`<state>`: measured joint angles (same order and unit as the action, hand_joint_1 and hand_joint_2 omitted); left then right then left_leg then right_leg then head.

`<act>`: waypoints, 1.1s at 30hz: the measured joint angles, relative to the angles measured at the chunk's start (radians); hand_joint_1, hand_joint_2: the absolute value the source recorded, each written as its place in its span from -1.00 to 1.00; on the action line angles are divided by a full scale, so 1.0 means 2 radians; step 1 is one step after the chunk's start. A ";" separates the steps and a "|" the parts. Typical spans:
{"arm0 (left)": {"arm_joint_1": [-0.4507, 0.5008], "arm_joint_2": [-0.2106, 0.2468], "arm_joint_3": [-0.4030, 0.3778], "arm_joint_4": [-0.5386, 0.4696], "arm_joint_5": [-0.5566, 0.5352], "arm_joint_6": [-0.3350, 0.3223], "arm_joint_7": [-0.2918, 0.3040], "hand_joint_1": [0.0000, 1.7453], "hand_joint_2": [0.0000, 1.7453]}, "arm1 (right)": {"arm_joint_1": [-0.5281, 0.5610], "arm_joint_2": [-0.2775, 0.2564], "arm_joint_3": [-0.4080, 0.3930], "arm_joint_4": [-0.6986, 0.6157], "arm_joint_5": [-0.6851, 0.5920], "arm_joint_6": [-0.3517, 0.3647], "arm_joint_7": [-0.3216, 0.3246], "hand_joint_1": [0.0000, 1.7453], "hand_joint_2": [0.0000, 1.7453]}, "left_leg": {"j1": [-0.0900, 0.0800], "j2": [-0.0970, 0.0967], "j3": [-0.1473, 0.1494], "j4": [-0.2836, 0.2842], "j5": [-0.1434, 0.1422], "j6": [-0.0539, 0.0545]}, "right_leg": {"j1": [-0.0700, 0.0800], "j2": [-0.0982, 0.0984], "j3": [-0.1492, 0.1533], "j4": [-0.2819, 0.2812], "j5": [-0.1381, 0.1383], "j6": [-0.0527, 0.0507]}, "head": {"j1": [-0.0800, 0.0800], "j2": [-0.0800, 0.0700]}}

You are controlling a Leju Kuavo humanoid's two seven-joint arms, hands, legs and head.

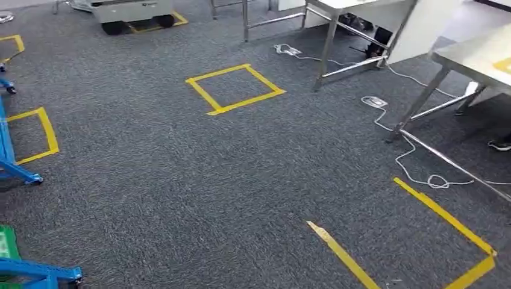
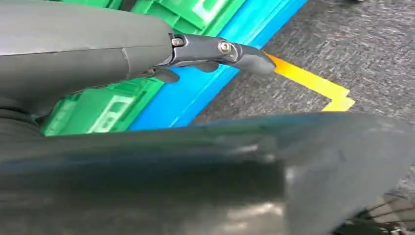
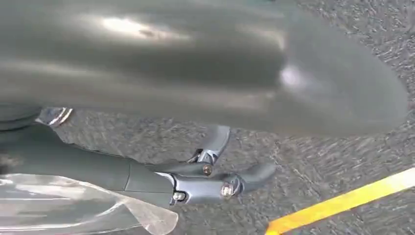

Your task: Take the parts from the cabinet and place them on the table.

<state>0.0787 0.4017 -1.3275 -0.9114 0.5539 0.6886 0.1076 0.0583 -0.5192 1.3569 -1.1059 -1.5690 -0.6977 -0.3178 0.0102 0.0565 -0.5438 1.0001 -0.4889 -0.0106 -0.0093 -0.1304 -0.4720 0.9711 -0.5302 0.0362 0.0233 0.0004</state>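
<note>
A clear plastic bag (image 3: 73, 205), its contents too blurred to make out, lies against the underside of my right hand (image 3: 147, 178) above the grey carpet; the hand seems to hold it, with its dark fingers (image 3: 244, 178) stretched out. My left hand (image 2: 147, 49) hangs with one dark finger (image 2: 244, 56) extended and nothing in it, beside green bins (image 2: 98, 110) on a blue frame (image 2: 205, 83). A steel-legged table (image 1: 476, 57) stands at the far right of the head view. At the lower left of that view are the blue frame (image 1: 36, 274) and a green bin (image 1: 7, 241).
A second steel table (image 1: 337, 6) stands at the back. White cables (image 1: 416, 174) and power strips (image 1: 373, 101) trail on the carpet near the table legs. Yellow tape squares (image 1: 235, 88) mark the floor. A wheeled white unit (image 1: 129, 12) is at the far back left.
</note>
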 joint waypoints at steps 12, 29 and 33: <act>-0.005 0.001 -0.016 0.002 0.023 0.003 -0.006 -1.00 -1.00 | -0.001 0.001 0.007 0.005 0.000 0.005 -0.005 -1.00 -1.00 | -0.002 -0.077 -0.001 -0.005 0.007 0.016 | -0.006 0.102 -0.030 0.024 0.013 -0.002 | 0.002 0.000; -0.012 0.001 -0.036 0.002 0.033 0.005 -0.006 -1.00 -1.00 | 0.003 0.000 0.010 0.004 0.001 0.000 -0.004 -1.00 -1.00 | -0.004 0.006 0.000 -0.001 0.004 0.000 | 0.004 0.006 -0.002 0.001 -0.009 -0.008 | 0.000 0.000; -0.011 0.002 -0.041 0.003 0.043 0.005 -0.010 -1.00 -1.00 | -0.004 0.000 0.012 0.004 0.004 0.000 -0.004 -1.00 -1.00 | -0.003 -0.015 -0.004 -0.006 0.009 0.012 | 0.000 0.009 0.001 0.004 -0.015 0.004 | -0.001 0.000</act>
<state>0.0562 0.4051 -1.4096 -0.9060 0.6405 0.6985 0.0877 0.0505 -0.5184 1.3809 -1.0975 -1.5618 -0.6973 -0.3265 0.0041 0.0255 -0.5512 0.9888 -0.4705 0.0136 -0.0090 -0.1128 -0.4708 0.9795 -0.5611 0.0450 0.0218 0.0008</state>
